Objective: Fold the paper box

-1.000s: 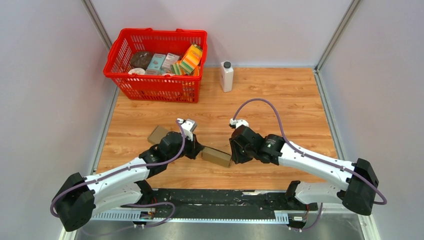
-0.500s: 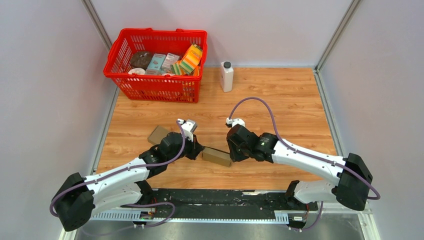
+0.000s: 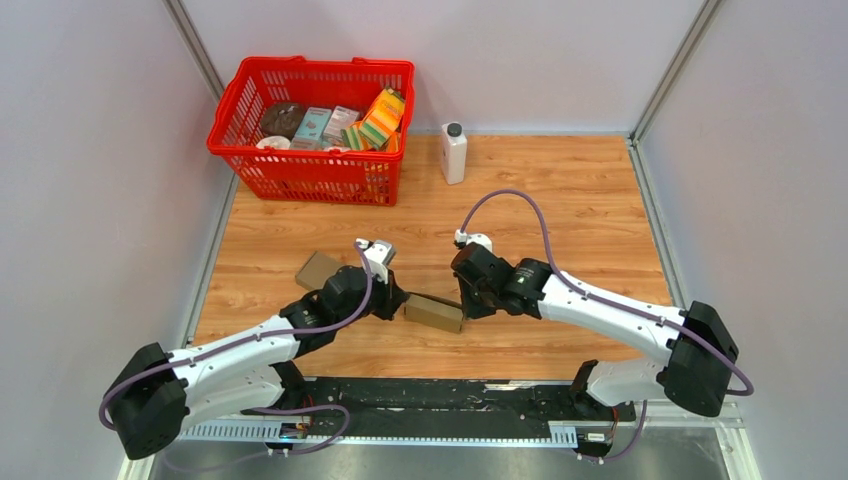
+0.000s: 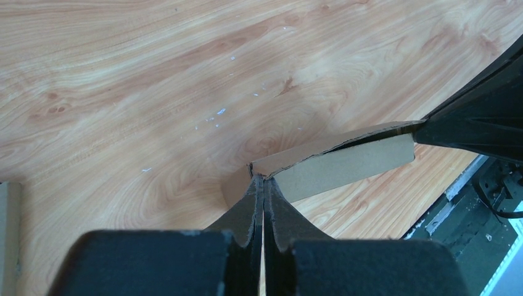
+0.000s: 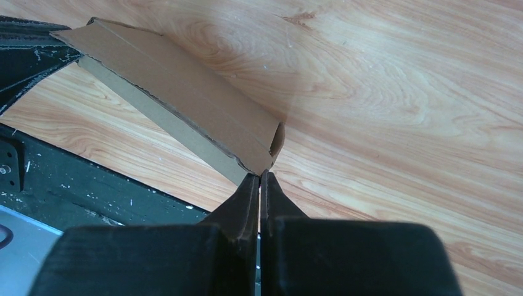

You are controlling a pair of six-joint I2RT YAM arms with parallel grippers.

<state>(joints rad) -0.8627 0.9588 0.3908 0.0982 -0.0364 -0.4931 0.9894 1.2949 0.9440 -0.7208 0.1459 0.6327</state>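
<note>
The paper box [image 3: 433, 312] is a long brown cardboard sleeve lying on the wooden table between my two arms. My left gripper [image 3: 397, 300] is shut, and its tips [image 4: 264, 180] press against the box's left end [image 4: 345, 163], beside a small rounded flap [image 4: 237, 188]. My right gripper [image 3: 463, 308] is also shut. Its tips [image 5: 261, 175] touch the bottom corner of the box's right end [image 5: 185, 92], just under the slightly open end flap [image 5: 277, 139]. I see no cardboard between either pair of fingers.
A second flat brown cardboard piece [image 3: 318, 268] lies left of the left gripper. At the back left stands a red basket [image 3: 240, 95] full of groceries, with a white bottle [image 3: 453, 152] to its right. The black base rail [image 3: 450, 395] runs along the near edge.
The right gripper has gone from partly open to shut and shifted a little left, up to the box's right end. The left arm and the box have stayed put.
</note>
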